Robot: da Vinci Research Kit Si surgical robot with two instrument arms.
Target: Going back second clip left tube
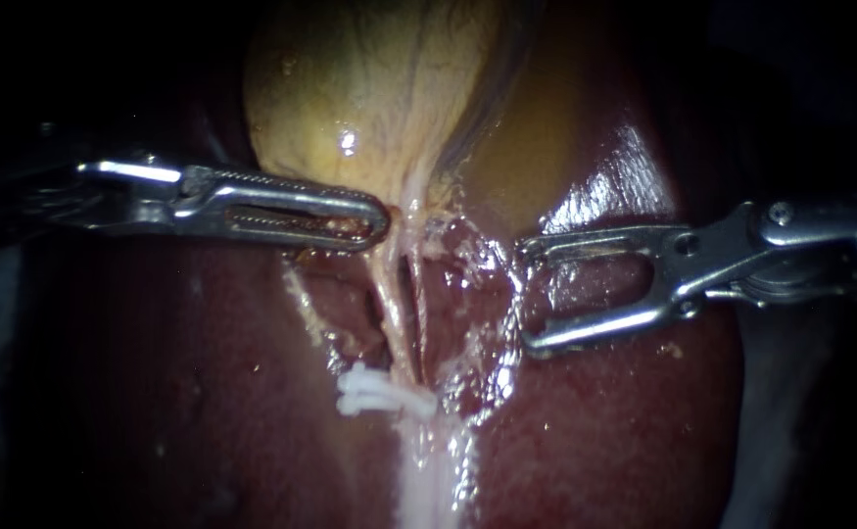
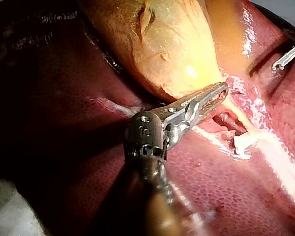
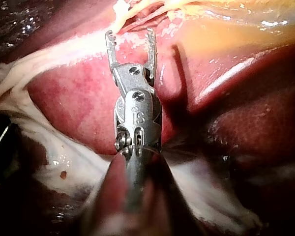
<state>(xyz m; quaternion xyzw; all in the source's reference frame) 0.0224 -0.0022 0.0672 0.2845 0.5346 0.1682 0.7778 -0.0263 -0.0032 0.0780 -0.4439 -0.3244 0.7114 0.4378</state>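
Note:
The yellow gallbladder (image 1: pixel 369 88) lies on the dark red liver (image 1: pixel 154 392). From its neck two thin pale tubes run down side by side, the left tube (image 1: pixel 390 304) and the right tube (image 1: pixel 419 309). A white clip (image 1: pixel 379 394) sits across their lower end, sticking out to the left. My left instrument (image 1: pixel 374 220) comes in flat from the left, its long toothed jaws shut on the gallbladder's neck (image 2: pixel 214 96). My right instrument (image 1: pixel 531 294) stands to the right of the tubes, apart from them, with its jaws wide open and nothing between them (image 3: pixel 130 37).
Wet, frayed pale tissue (image 1: pixel 487 264) lines the opened bed around the tubes. A whitish band (image 1: pixel 428 480) continues below the clip. Glistening liver (image 1: pixel 624 176) rises behind my right instrument.

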